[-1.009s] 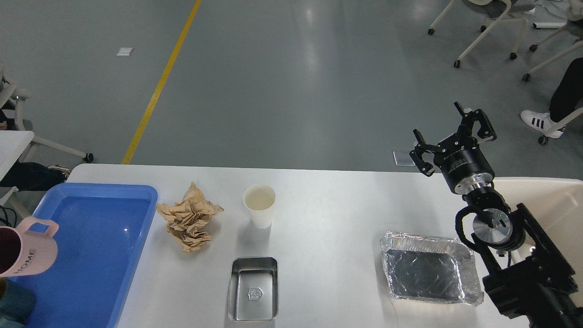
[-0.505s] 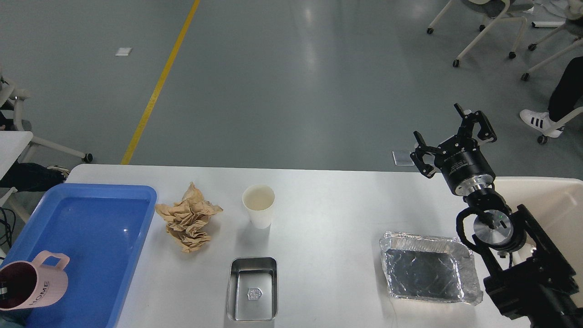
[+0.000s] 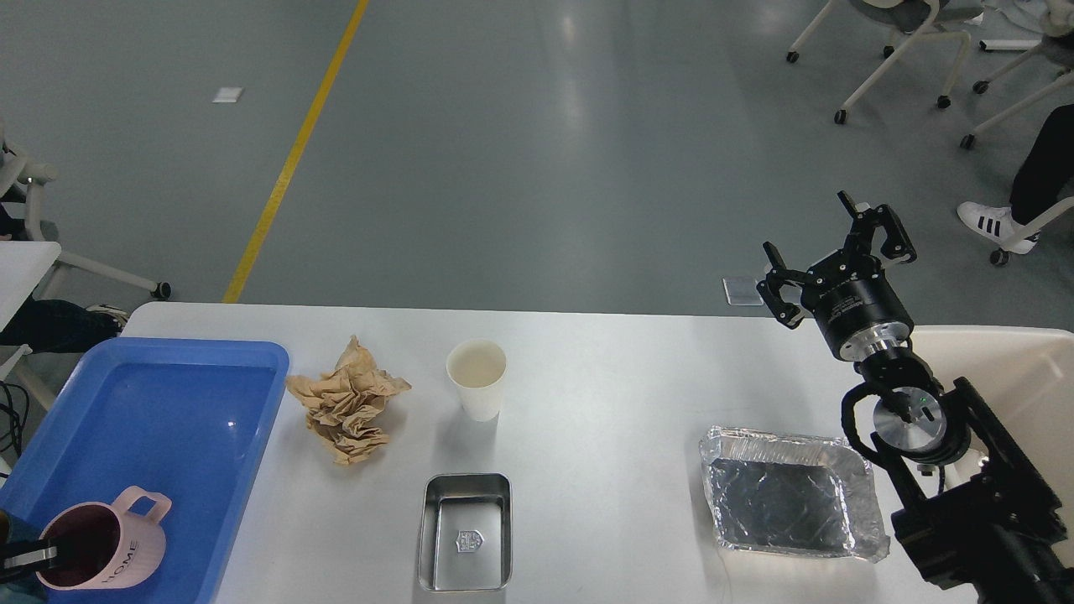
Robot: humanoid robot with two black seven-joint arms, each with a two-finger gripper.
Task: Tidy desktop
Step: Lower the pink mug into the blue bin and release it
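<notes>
The white desktop (image 3: 604, 394) holds a crumpled brown paper (image 3: 348, 403), a white paper cup (image 3: 477, 379), a small steel box (image 3: 466, 544) and a foil tray (image 3: 789, 495). A pink mug (image 3: 109, 554) stands upright in the near corner of the blue tray (image 3: 201, 346) at the left. My left gripper (image 3: 38, 555) shows only as a fingertip at the left edge, clamped on the mug's rim. My right gripper (image 3: 826, 252) is open and empty, raised above the table's far right edge.
A cream bin (image 3: 1024, 369) stands at the table's right end behind my right arm. Chairs and a person's legs are on the floor at the far right. Another table's corner shows at the left edge.
My left gripper has carried the pink mug down and to the right, tipping it upright into the blue tray's near corner. The right arm has stayed still.
</notes>
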